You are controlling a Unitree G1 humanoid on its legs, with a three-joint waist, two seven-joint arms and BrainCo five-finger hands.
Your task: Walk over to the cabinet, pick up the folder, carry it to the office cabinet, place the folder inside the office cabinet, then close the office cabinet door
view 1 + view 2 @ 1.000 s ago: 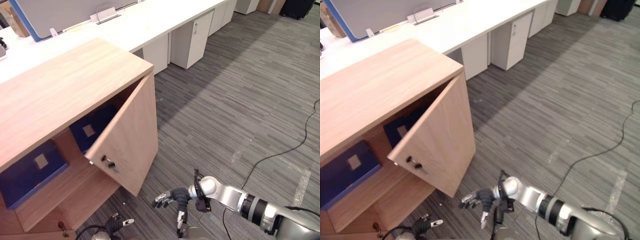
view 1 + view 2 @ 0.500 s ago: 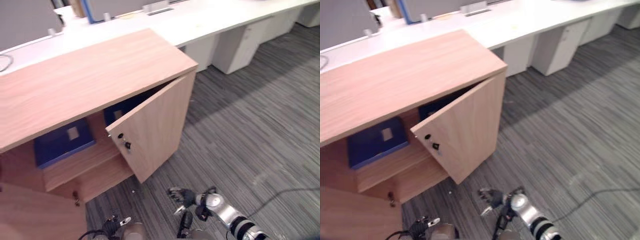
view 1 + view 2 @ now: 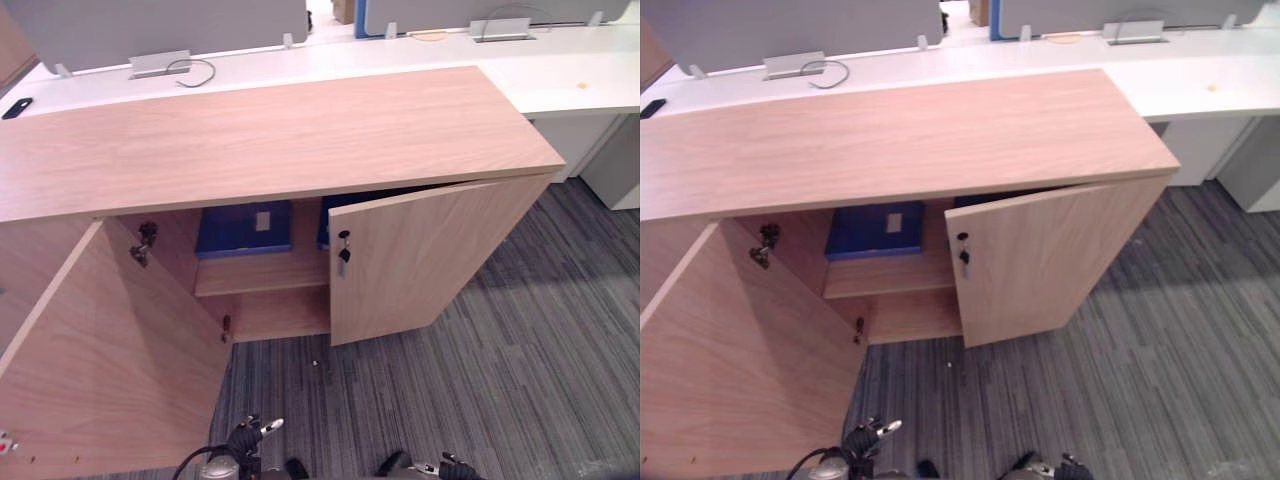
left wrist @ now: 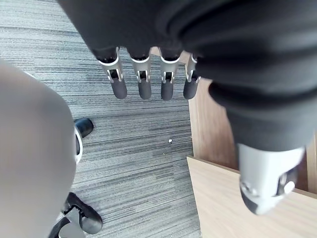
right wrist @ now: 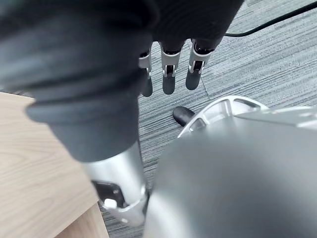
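Observation:
The wooden cabinet point(image 3: 270, 135) stands in front of me with both doors open. Its left door point(image 3: 100, 370) swings wide toward me; its right door point(image 3: 430, 260) is ajar, keys hanging from its lock. A blue folder point(image 3: 245, 228) with a white label lies on the upper shelf. A second blue folder point(image 3: 333, 205) peeks out behind the right door. My left hand point(image 4: 143, 87) hangs over the carpet by the left door, fingers straight, holding nothing. My right hand point(image 5: 168, 74) also hangs low, open and empty. Both hands are well short of the folders.
A long white desk point(image 3: 560, 70) with grey partition screens runs behind the cabinet, with a black phone point(image 3: 17, 108) at its left end. A white drawer unit point(image 3: 612, 165) stands at the right. Grey carpet point(image 3: 520, 380) spreads in front and to the right.
The camera has swung, so the cabinet now faces me squarely with both doors showing. My right arm has dropped from its reach forward to the lower edge of the view.

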